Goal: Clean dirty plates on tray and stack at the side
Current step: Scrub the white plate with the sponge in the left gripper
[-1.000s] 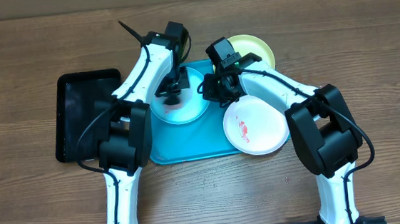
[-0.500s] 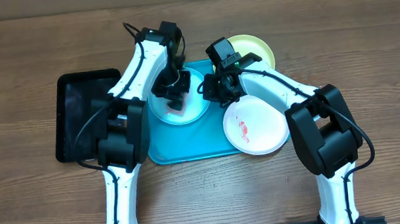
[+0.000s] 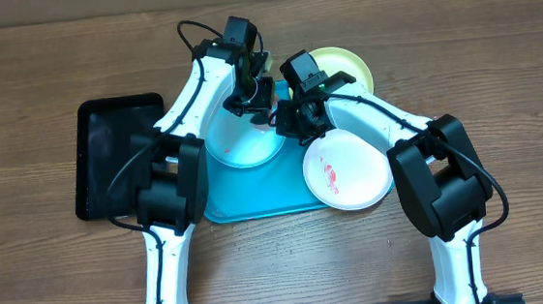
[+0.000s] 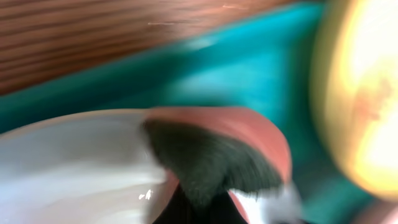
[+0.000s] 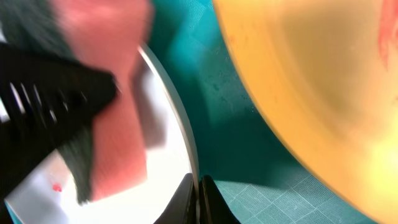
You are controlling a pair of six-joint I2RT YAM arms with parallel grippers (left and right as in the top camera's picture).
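The light blue plate (image 3: 242, 147) lies on the turquoise tray (image 3: 256, 200). My right gripper (image 3: 285, 122) is shut on its right rim, as the right wrist view shows (image 5: 199, 194). My left gripper (image 3: 253, 97) is shut on a pink sponge with a dark green scouring side (image 4: 211, 155) and presses it on the plate's far right part, close to the right gripper. The sponge also shows in the right wrist view (image 5: 109, 130). The white plate (image 3: 351, 170) with red smears overlaps the tray's right edge. The yellow-green plate (image 3: 347, 65) sits at the tray's far right corner.
A smaller black tray (image 3: 107, 155) lies on the wooden table (image 3: 499, 76) left of the turquoise tray. The two arms crowd together over the tray's far side. The left wrist view is blurred.
My left gripper has moved with the sponge from the middle of the light blue plate to its far right edge, towards the right gripper. The right arm has held still.
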